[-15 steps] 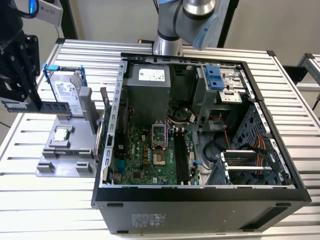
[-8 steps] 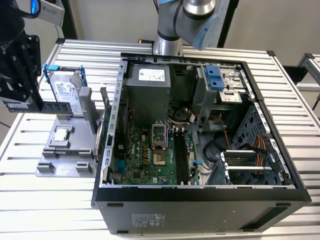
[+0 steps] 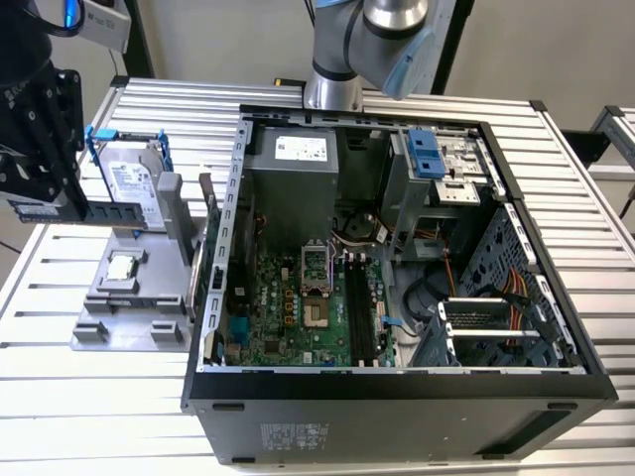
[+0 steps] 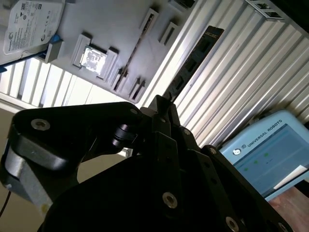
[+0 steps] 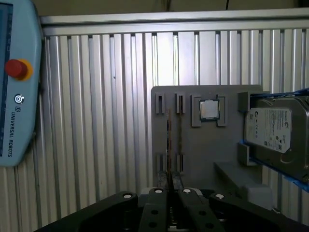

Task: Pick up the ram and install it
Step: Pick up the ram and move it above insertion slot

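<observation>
Black gripper hangs at the exterior view's left, beside the grey tray and over the slatted surface, with its jaws clamped on the ram. In the second wrist view the ram juts out from the gripper over the slats. In the first wrist view the ram shows edge-on against the tray. The drive and the processor sit in the tray. The open case lies well apart from the gripper.
</observation>
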Robot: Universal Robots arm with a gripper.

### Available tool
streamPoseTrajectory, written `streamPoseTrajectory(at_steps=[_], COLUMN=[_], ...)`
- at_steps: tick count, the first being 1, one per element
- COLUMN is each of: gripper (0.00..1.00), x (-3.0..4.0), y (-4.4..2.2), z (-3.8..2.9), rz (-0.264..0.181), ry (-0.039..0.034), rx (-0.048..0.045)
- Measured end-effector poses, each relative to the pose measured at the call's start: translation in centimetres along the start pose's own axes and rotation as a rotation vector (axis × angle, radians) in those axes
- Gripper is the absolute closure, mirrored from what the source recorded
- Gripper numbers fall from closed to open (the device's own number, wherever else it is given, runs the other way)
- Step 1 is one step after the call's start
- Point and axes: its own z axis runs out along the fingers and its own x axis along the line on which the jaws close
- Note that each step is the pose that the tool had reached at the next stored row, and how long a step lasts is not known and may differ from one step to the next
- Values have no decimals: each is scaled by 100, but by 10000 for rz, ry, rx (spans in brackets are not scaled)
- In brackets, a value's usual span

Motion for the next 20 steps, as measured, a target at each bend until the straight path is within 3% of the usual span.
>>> streamPoseTrajectory(at_steps=[20], gripper=[100], x=[-2], y=[-57], z=[0], rz=[0], ry=[0], rx=[0])
